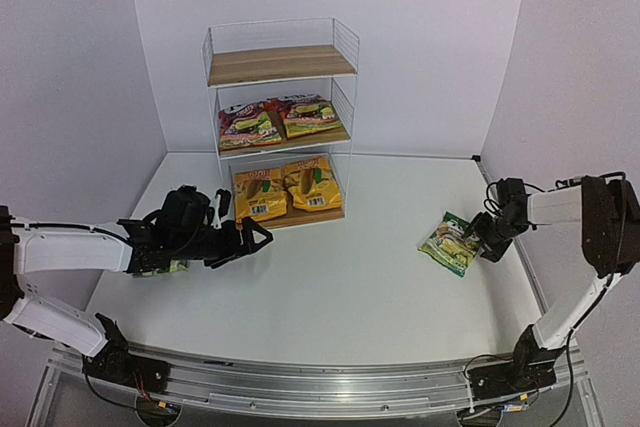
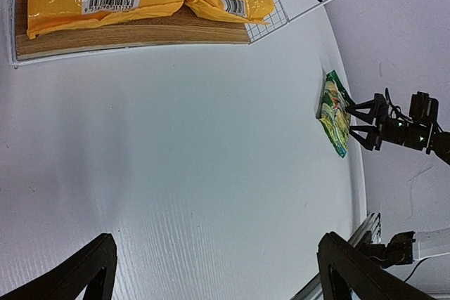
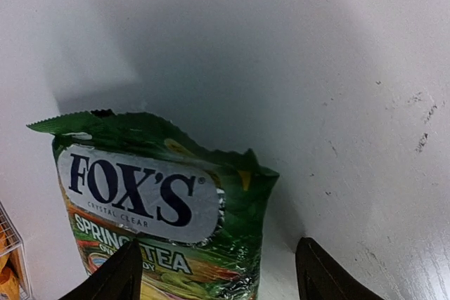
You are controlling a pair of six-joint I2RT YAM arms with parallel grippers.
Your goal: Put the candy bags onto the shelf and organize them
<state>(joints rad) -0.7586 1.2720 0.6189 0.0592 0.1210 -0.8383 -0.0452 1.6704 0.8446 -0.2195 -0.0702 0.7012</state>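
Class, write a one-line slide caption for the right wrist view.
Right gripper, jaws apart, poised over a green FOX'S candy bag on the white table.

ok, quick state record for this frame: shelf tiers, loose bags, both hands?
top tier: bare board of the shelf
middle tier: two red bags, side by side
bottom tier: two yellow bags, side by side
table: green bag lying flat, right side
left hand: open, empty, in front of the shelf
right hand: open, at the green bag's edge
unclear: green scrap under left arm, maybe another bag
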